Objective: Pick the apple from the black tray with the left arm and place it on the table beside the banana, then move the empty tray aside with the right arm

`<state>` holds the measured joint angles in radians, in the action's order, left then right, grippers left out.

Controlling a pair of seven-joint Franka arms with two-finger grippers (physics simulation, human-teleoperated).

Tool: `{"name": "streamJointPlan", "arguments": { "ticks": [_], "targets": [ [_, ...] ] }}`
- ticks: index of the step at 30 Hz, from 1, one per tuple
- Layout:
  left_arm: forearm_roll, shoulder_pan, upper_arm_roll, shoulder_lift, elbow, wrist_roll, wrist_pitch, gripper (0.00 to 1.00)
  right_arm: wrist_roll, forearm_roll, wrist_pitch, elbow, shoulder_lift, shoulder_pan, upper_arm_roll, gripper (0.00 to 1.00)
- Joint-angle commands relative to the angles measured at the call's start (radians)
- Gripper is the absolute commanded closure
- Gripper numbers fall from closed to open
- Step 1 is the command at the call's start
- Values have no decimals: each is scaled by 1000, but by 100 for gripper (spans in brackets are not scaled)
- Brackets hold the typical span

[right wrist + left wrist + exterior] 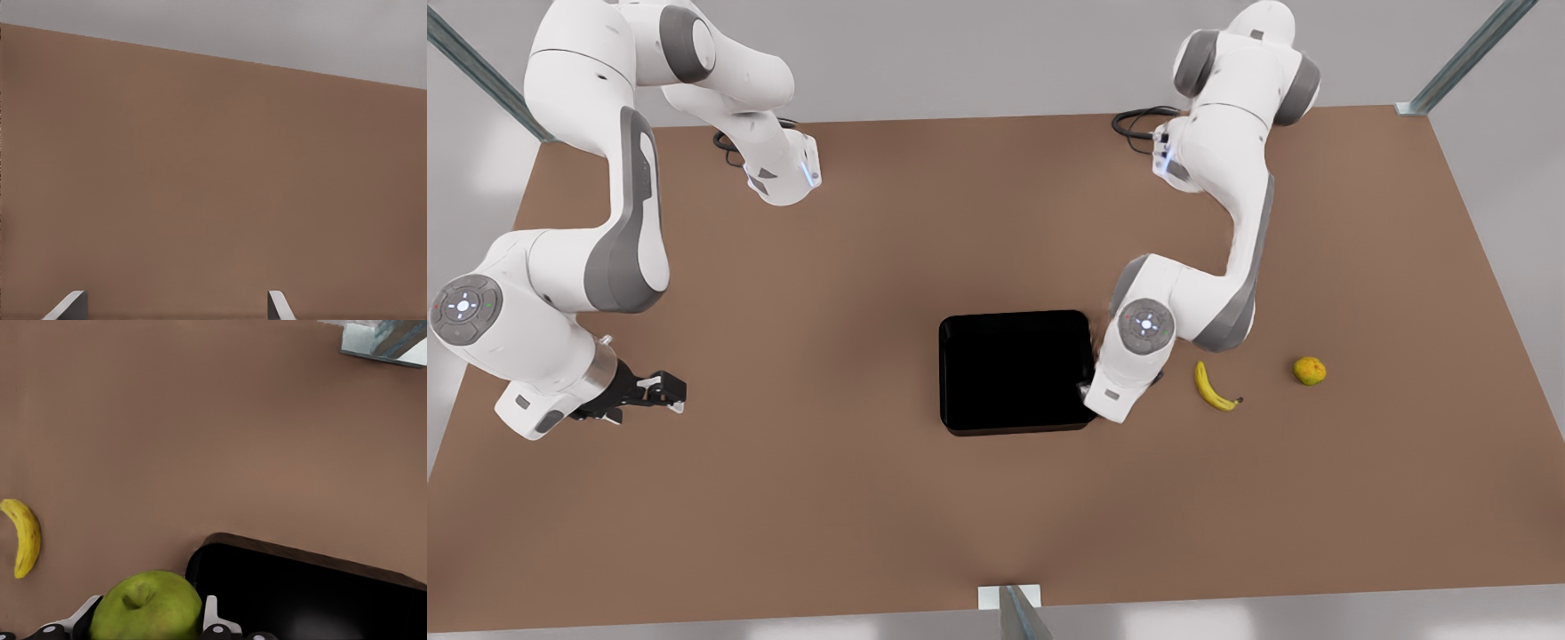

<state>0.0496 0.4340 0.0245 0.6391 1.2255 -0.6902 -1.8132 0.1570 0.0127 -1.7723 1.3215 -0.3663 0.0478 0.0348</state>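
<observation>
The yellow-green apple point(145, 607) sits between the fingers point(212, 613) of my left gripper point(147, 620), which is shut on it just off a corner of the glossy black tray point(307, 587). In the front view that arm's wrist point(1116, 391) hangs over the right edge of the tray point(1005, 373), which holds nothing, with the banana point(1214, 388) on the brown table point(827, 498) close to its right. The banana point(25, 537) lies a short way from the apple. My right gripper point(660, 391) waits open at the front view's left, fingers point(279, 305) apart over bare table.
A small orange-yellow round fruit point(1310, 371) lies to the right of the banana. A metal bracket point(1009, 604) stands at the table's near edge, and frame posts point(1463, 58) rise at the far corners. The table spreads wide around the tray.
</observation>
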Motion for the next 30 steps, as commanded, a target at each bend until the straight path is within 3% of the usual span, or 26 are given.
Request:
{"name": "streamJointPlan", "arguments": {
  "ticks": [1, 4, 6, 8, 9, 10, 12, 18, 19, 20, 25, 26, 28, 29, 30],
  "targets": [
    [-1, -115, 3, -9, -9, 615, 199, 39, -75, 4, 69, -1, 29, 73, -4, 0],
    [62, -325, 3, 34, -11, 894, 84, 39, -591, 0, 186, -85, 30, 349, -12, 0],
    [65, -396, 2, 57, 0, 975, 43, 39, -672, -2, 183, -88, 9, 421, -18, 0],
    [64, -429, 2, 77, 26, 1002, -24, 39, -938, 55, 273, -71, 10, 451, -50, 7],
    [61, -437, 0, 87, 103, 1009, -122, 39, -956, 85, 280, -19, 10, 451, -64, 4],
    [59, -445, 0, 87, 173, 1009, -219, 39, -962, 90, 211, -8, 10, 454, -67, 0],
    [55, -451, 0, 119, 175, 1006, -275, 39, -987, 90, -220, 396, 208, 457, -75, 0],
    [67, -482, 2, 179, 154, 1015, -327, 39, -1159, 115, -432, 392, 37, 469, -79, 0],
    [65, -482, 0, 186, 152, 1014, -327, 8, -1159, 112, -449, 392, 13, 474, -79, 0],
    [65, -480, 0, 185, 150, 1012, -327, 0, -1157, 109, -484, 392, -11, 477, -79, 0],
    [43, -475, -8, 174, 102, 965, -304, 0, -1107, 105, -524, 386, -108, 484, -85, 0],
    [-49, -469, -12, 148, 13, 893, -155, 0, -1084, 105, -526, 384, -125, 484, -85, 0],
    [-197, -463, -12, -84, -60, 692, 199, 0, -1021, 105, -526, 384, -161, 484, -93, 0],
    [-107, -455, -12, -238, 0, 727, 285, 0, -995, 105, -526, 384, -172, 484, -98, 0],
    [-73, -455, -11, -407, 207, 768, 183, 0, -978, 105, -526, 384, -172, 484, -113, 0]
  ]
}}
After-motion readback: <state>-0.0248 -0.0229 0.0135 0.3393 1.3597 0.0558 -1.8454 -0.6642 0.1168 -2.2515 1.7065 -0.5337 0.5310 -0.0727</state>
